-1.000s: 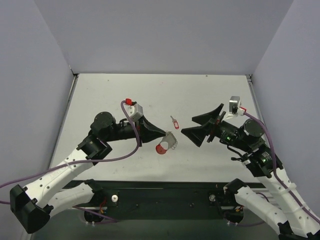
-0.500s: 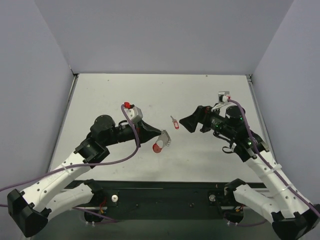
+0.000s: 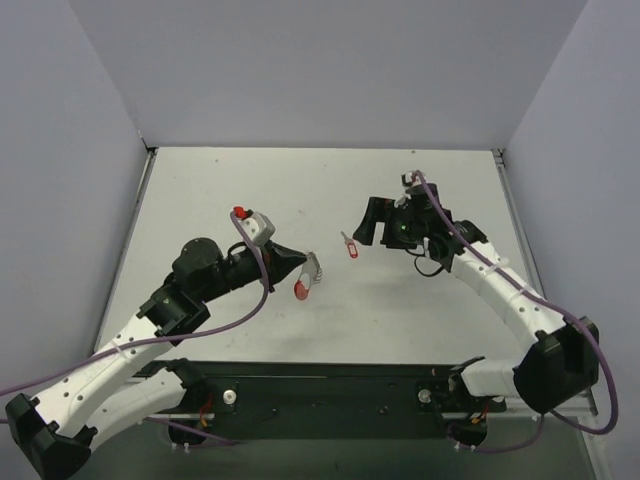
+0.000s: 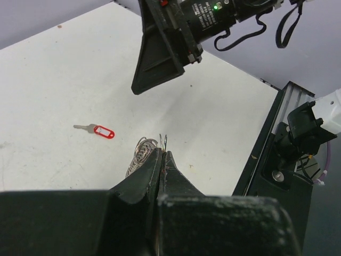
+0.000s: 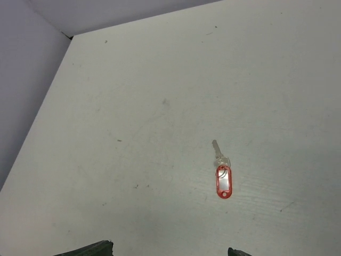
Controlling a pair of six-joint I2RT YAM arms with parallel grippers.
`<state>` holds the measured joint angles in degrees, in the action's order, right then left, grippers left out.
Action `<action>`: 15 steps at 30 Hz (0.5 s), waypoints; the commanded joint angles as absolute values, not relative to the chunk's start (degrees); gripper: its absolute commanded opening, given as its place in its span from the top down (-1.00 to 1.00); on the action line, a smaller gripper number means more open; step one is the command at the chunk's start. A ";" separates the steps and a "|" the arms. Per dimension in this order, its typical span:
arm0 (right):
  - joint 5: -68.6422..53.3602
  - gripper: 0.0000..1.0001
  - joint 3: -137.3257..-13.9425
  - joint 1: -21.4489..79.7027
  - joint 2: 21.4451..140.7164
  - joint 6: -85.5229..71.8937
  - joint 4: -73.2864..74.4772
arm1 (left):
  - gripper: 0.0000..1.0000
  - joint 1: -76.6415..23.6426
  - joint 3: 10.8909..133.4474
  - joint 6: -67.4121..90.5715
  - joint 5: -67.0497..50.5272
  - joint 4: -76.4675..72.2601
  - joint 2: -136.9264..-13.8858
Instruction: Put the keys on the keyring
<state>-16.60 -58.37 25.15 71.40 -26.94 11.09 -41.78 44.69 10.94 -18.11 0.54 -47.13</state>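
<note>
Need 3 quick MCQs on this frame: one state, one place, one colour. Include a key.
1. The left end effector is
A. open and empty
B. shut on the keyring
C. out of every view

2. The key is
A. lying loose on the table
B. threaded on the keyring
C. pinched by the left end effector

3. The key's tag is
A. blue
B. green
C. red

Answers:
1. B: in the left wrist view the fingers are closed together with the ridged silvery band pinched at their tips.
2. A: in the top and right wrist views it lies flat on bare table, with nothing touching it.
3. C: the right wrist view shows a red plastic tag on a silver key.
</note>
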 commanded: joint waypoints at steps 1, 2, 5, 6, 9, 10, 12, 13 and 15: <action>-10.38 -0.66 -64.41 24.96 79.86 -26.28 13.88 | 1.00 -41.13 45.17 11.25 -15.12 1.83 -45.62; -9.59 -0.64 -66.51 24.87 81.55 -26.37 15.02 | 1.00 -41.13 45.35 11.34 -15.47 2.11 -45.35; -7.03 -0.55 -70.30 24.87 88.75 -26.46 17.65 | 1.00 -40.96 46.32 10.81 -15.38 3.42 -44.74; -6.94 -0.52 -72.84 24.87 92.42 -26.54 18.19 | 1.00 -40.96 46.58 10.46 -15.38 4.38 -44.48; -7.03 -0.38 -78.37 24.87 99.28 -27.33 20.47 | 1.00 -40.78 47.63 9.32 -14.68 6.49 -44.03; -7.29 -0.36 -79.62 24.87 100.88 -27.86 20.91 | 1.00 -40.78 47.72 9.14 -14.42 6.85 -43.77; -7.47 -0.29 -81.55 24.87 104.83 -28.65 21.53 | 1.00 -40.69 47.73 8.70 -13.80 7.64 -43.60; -7.56 -0.28 -83.30 24.87 106.16 -29.26 21.71 | 1.00 -40.69 47.72 8.79 -13.71 7.82 -43.51; -7.65 -0.20 -85.25 24.79 109.40 -29.79 22.50 | 1.00 -40.78 47.55 8.79 -13.89 8.00 -43.33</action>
<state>-8.78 -80.09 25.10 105.38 -27.83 18.20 -41.10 44.86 9.82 -14.87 8.05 -44.56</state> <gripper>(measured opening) 0.635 0.040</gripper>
